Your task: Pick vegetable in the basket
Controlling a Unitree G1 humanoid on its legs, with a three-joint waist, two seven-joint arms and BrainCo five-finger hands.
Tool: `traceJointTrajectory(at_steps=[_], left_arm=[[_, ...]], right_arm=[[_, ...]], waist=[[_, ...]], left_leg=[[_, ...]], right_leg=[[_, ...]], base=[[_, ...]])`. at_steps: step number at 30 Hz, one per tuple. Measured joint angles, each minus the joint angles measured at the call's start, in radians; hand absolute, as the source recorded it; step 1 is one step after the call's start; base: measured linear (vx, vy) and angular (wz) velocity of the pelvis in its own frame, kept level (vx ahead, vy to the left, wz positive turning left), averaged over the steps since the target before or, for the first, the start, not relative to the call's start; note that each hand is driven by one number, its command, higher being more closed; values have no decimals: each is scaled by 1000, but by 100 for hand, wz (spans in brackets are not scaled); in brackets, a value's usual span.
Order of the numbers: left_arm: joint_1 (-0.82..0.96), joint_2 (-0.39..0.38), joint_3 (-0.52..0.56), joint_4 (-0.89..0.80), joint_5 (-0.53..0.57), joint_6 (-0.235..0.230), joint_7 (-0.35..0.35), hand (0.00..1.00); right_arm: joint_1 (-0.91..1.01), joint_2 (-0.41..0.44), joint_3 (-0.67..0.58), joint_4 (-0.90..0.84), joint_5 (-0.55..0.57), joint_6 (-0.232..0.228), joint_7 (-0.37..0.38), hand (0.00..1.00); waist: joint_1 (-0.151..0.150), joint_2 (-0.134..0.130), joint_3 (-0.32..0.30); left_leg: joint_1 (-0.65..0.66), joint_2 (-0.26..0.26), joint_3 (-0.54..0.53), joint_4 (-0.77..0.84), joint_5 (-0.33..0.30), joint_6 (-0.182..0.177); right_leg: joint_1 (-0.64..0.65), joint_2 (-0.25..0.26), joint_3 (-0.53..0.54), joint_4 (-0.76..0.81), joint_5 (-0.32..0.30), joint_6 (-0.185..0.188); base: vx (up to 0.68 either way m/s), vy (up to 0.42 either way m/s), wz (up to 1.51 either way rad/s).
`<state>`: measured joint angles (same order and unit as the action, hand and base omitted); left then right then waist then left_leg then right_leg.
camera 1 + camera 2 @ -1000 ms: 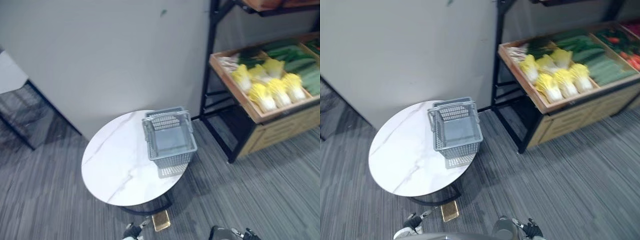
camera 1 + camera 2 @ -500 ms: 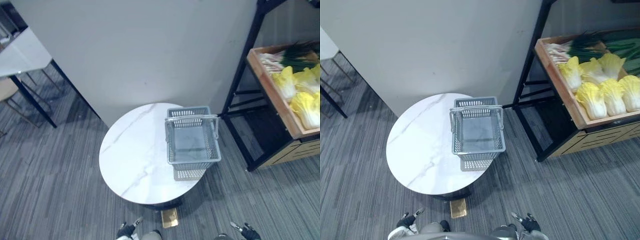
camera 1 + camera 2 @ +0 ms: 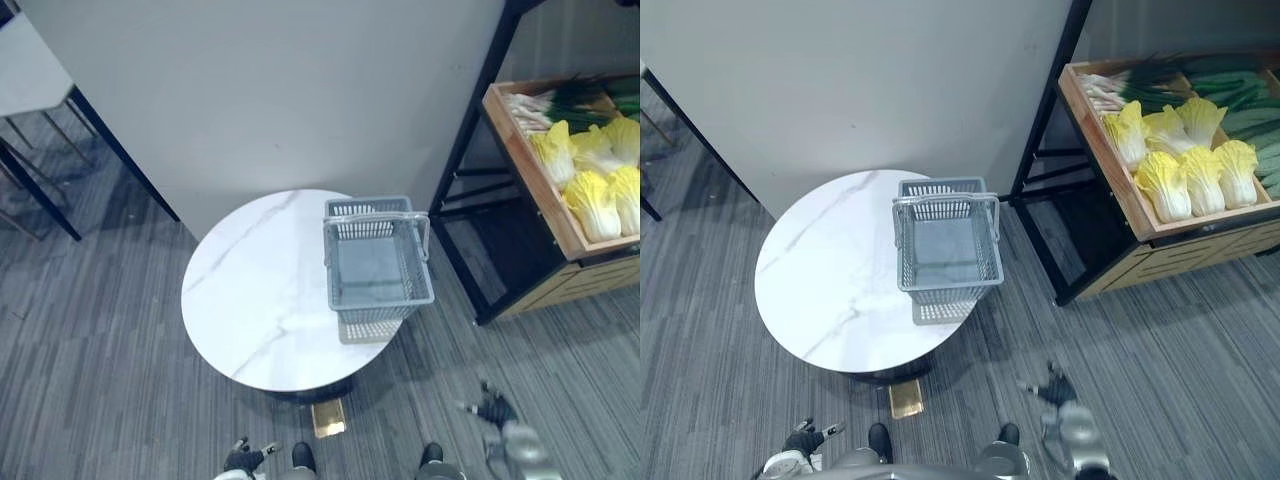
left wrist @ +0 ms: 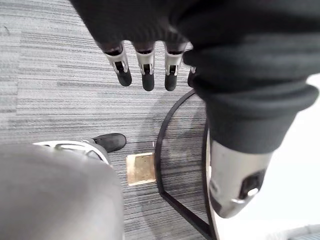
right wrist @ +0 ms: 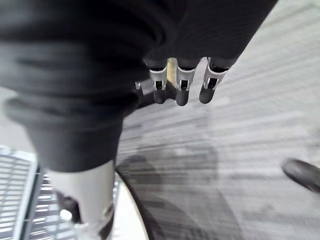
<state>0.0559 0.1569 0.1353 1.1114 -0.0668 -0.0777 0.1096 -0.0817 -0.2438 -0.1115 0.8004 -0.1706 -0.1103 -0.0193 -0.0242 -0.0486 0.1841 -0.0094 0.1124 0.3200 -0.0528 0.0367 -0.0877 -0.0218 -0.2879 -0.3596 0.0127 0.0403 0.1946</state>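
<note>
An empty grey plastic basket with its handle up stands on the right side of a round white marble table. Yellow-leaved cabbages lie in a wooden crate on a black rack to the right, with green onions and long green vegetables behind them. My right hand hangs over the carpet between table and rack, fingers straight and empty. My left hand is low near the table's front, fingers straight, holding nothing.
A grey wall runs behind the table. The rack's black uprights stand close to the basket's right. A small tan block lies on the striped carpet by the table's base. Another table's dark legs stand at the far left.
The camera has swung, so the crate of cabbages shows less fully than at first. My right hand has moved forward from the bottom edge, over the carpet to the right of the table.
</note>
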Motion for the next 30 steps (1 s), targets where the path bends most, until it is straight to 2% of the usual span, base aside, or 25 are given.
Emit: traceJointTrajectory(at_steps=[6,12,16,19,22,25,30], left_arm=[[25,2,-13,0,-4,0,0,0],[28,1,-8,-5,-48,0,-5,0],[26,-2,15,-17,-49,-2,-4,0],[14,-8,26,-23,-49,-7,3,0],[8,-10,30,-38,-70,-7,4,0],[4,-14,31,-46,-88,-8,8,0],[-23,-13,31,-49,-90,-11,18,0]], right_arm=[[-191,-177,102,-252,-196,-2,-65,0],[-353,-253,199,-369,-315,-2,-68,0],[-504,-282,282,-354,-332,-2,-72,0],[-641,-334,356,-307,-333,-2,-73,0],[-759,-355,388,-232,-342,1,-72,0],[-883,-361,431,-161,-343,5,-72,0],[-1001,-364,435,-50,-342,19,-74,0]], waist=[[8,5,29],[31,2,56],[34,-5,92],[50,-4,116],[62,-5,136],[71,-1,164],[87,0,185]], left_leg=[[-46,-9,0,-18,30,11],[-76,-5,-3,-17,35,12],[-78,-5,-7,-17,34,12],[-89,-4,-16,-15,35,12],[-101,-3,-29,-15,39,13],[-116,2,-31,-15,44,15],[-152,2,-48,-14,53,18]], right_leg=[[-47,5,16,-29,39,-7],[-76,14,23,-31,51,-17],[-76,14,27,-31,53,-19],[-80,15,27,-31,54,-19],[-84,16,26,-29,54,-20],[-100,22,28,-29,73,-42],[-124,22,24,-30,84,-42]], base=[[-41,11,-1],[21,-7,0],[9,-2,2],[-9,-2,8],[-1,-6,11],[0,0,0],[-3,3,10]])
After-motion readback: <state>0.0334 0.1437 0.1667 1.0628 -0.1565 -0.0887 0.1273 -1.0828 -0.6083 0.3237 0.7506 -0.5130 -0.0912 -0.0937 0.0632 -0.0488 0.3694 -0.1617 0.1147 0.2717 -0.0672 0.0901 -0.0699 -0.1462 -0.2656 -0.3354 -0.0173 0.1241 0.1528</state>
